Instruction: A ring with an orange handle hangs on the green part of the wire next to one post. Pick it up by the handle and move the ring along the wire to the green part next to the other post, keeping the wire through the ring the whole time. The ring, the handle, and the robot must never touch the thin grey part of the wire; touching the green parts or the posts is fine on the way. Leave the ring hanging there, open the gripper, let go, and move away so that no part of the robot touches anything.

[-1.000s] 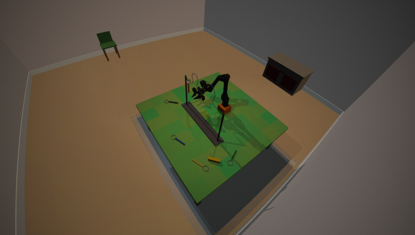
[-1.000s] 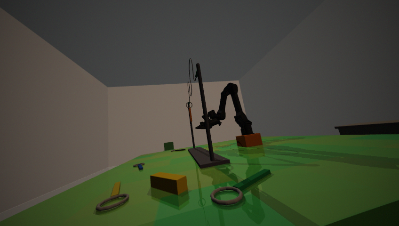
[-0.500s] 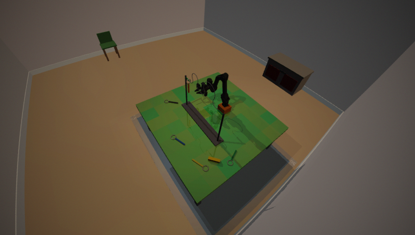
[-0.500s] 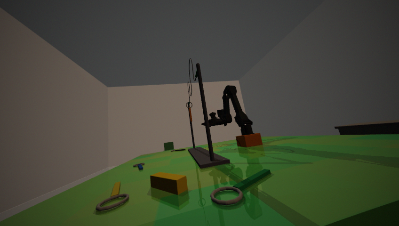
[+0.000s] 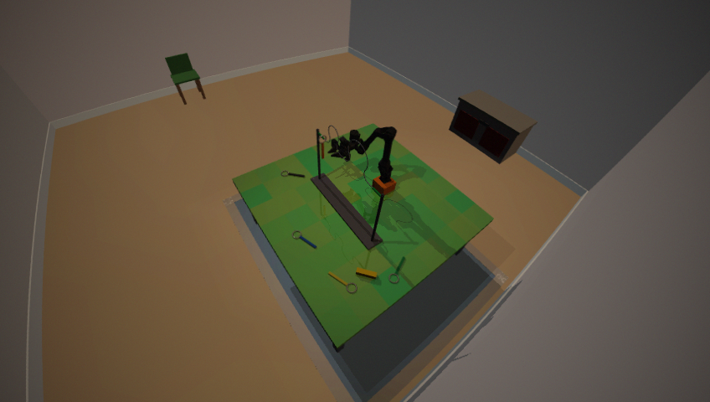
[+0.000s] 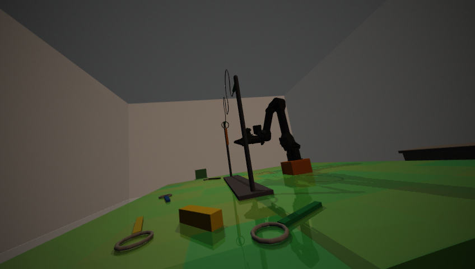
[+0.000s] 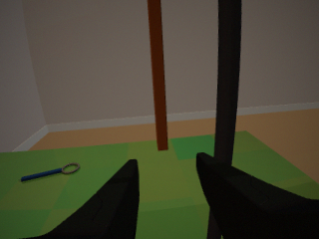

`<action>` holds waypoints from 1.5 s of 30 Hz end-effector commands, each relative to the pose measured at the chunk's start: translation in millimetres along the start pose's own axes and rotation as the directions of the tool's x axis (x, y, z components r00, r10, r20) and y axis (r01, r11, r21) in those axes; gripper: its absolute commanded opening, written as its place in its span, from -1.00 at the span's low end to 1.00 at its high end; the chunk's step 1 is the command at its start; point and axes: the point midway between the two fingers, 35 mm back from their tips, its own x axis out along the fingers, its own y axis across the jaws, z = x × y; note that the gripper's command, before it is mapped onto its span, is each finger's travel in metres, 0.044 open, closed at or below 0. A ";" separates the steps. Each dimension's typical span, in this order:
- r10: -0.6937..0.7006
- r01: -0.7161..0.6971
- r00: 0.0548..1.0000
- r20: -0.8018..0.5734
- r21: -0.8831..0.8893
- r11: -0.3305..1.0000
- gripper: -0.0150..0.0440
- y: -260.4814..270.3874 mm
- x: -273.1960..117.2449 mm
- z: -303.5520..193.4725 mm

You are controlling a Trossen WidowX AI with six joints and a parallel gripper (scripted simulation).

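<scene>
The ring (image 5: 322, 142) (image 6: 222, 125) hangs at the wire's end beside the far post (image 5: 318, 162) (image 6: 229, 163) (image 7: 228, 75). Its orange handle (image 5: 322, 151) (image 6: 227, 136) (image 7: 158, 80) points down. The ring is out of the wrist view. My gripper (image 5: 332, 150) (image 6: 234, 142) (image 7: 166, 163) is partly open and empty, on the robot's side of the handle. In the wrist view the handle's lower end shows just above the gap between the fingertips, and the post stands behind the right finger. The near post (image 5: 378, 216) (image 6: 239, 110) carries the wire's other end. The thin wire (image 6: 226, 69) curves in loops between the posts.
The posts stand on a dark base (image 5: 346, 211) (image 6: 245, 189). Loose rings with blue (image 5: 307, 242) (image 6: 167, 199) (image 7: 42, 174), black (image 5: 297, 175), yellow (image 5: 338, 278) (image 6: 138, 224) and green (image 5: 400, 264) (image 6: 299, 213) handles lie on the table, near a yellow block (image 5: 366, 272) (image 6: 200, 217).
</scene>
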 end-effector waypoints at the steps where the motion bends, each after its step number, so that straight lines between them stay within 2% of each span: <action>1: -0.005 0.005 1.000 0.000 0.001 1.000 0.05 0.4 4.0 4.8; 45: -0.005 0.005 1.000 0.006 0.001 1.000 0.05 -0.7 70.9 6.9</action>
